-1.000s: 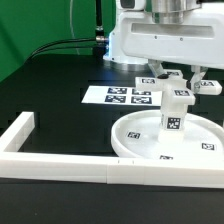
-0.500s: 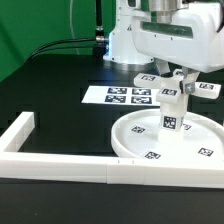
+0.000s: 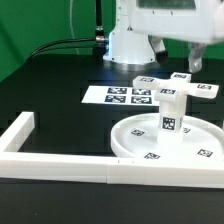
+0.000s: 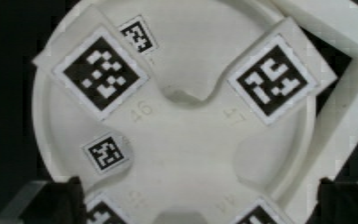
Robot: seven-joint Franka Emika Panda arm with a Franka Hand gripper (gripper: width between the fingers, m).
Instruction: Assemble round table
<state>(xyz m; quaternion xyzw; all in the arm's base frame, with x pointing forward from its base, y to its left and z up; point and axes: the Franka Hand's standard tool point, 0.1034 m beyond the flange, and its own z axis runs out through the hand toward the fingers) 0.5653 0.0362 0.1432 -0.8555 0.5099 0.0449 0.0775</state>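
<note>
The large rimmed round disc (image 3: pixel 135 135) lies on the black table at the exterior view's lower right. The short cylinder leg (image 3: pixel 171 120) stands upright at its middle. The cross-shaped piece (image 3: pixel 172 90) sits on top of the leg. My gripper (image 3: pixel 180 55) is open and empty, raised above the cross-shaped piece and clear of it. In the wrist view the cross-shaped piece (image 4: pixel 202 120) fills the picture with the disc (image 4: pixel 87 110) behind it. My gripper (image 4: pixel 197 205) shows only as dark fingers (image 4: pixel 51 203) wide apart at the picture's corners.
The marker board (image 3: pixel 122 96) lies flat behind the disc. The long white square-bar frame (image 3: pixel 60 163) runs along the near side and turns back at the exterior view's left. The robot's base (image 3: pixel 130 45) stands at the back.
My gripper was down around the cross-shaped piece on the leg. It has let go and risen straight up. The cross-shaped piece stays on the leg.
</note>
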